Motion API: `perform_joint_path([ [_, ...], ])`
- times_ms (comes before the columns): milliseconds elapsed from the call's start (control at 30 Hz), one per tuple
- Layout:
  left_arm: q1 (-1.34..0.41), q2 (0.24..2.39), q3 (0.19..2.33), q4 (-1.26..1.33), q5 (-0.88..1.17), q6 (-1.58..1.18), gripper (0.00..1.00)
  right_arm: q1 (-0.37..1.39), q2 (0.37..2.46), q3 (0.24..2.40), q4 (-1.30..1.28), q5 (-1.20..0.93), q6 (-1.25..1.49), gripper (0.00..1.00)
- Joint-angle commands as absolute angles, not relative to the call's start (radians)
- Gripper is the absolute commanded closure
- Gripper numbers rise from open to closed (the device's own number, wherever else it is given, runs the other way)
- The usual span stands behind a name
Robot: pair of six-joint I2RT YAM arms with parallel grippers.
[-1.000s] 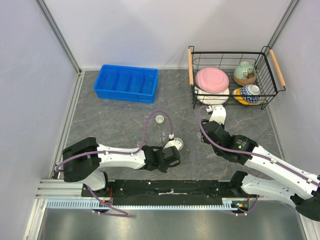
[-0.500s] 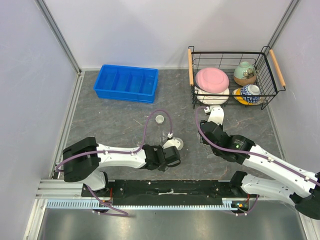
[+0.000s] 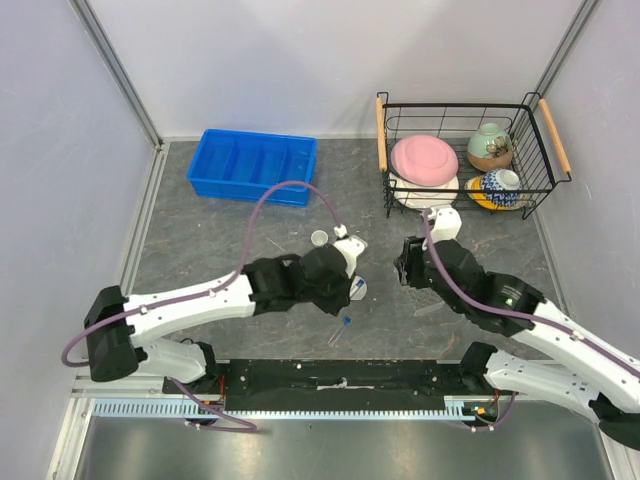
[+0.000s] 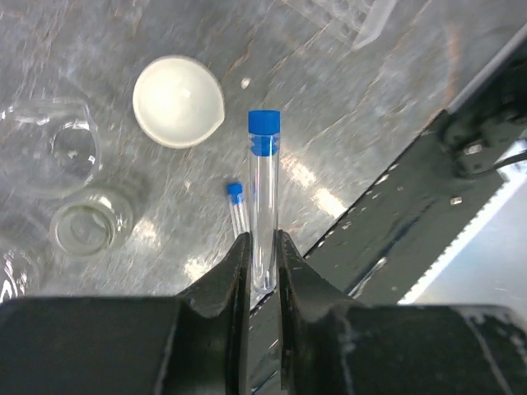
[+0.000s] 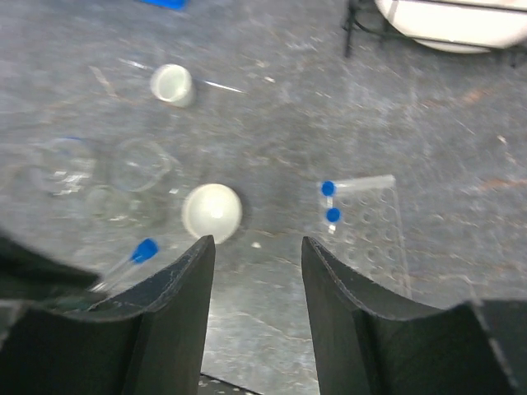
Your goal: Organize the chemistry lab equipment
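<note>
My left gripper is shut on a clear blue-capped tube, held above the table. Below it lie a white round dish, a second blue-capped tube and clear glass beakers. From above, the left gripper hangs over the dish, with the loose tube just nearer. My right gripper is open with nothing in it, above bare table between the dish and the clear rack. The rack holds two capped tubes. A smaller white dish sits farther back.
A blue divided bin stands at the back left. A wire basket at the back right holds a pink plate and patterned bowls. The black rail runs along the near edge.
My left arm has lifted away from the near edge toward the middle, carrying the tube it closed on. The right arm has risen slightly.
</note>
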State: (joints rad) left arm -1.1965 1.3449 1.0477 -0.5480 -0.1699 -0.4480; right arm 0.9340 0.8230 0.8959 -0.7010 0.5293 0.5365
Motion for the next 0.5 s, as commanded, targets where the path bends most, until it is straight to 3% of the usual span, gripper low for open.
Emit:
perform_joint_path([
  [0,-1.068,1.261,1.020,-0.396,0.177,-0.356,0.98,0.939,0.764,0.983,-0.652,0.356,0.505,0.46],
  [233,-0.914,1.189,0.919,-0.195,0.613,-0.393,0.98,0.940,0.726,1.071,-0.601,0.087,0.532,0.45],
  [467,-0.877,1.144,0.867,-0.014,0.894,-0.459,0.98,0.939,0.758,1.088,-0.555,-0.115,0.561,0.45],
])
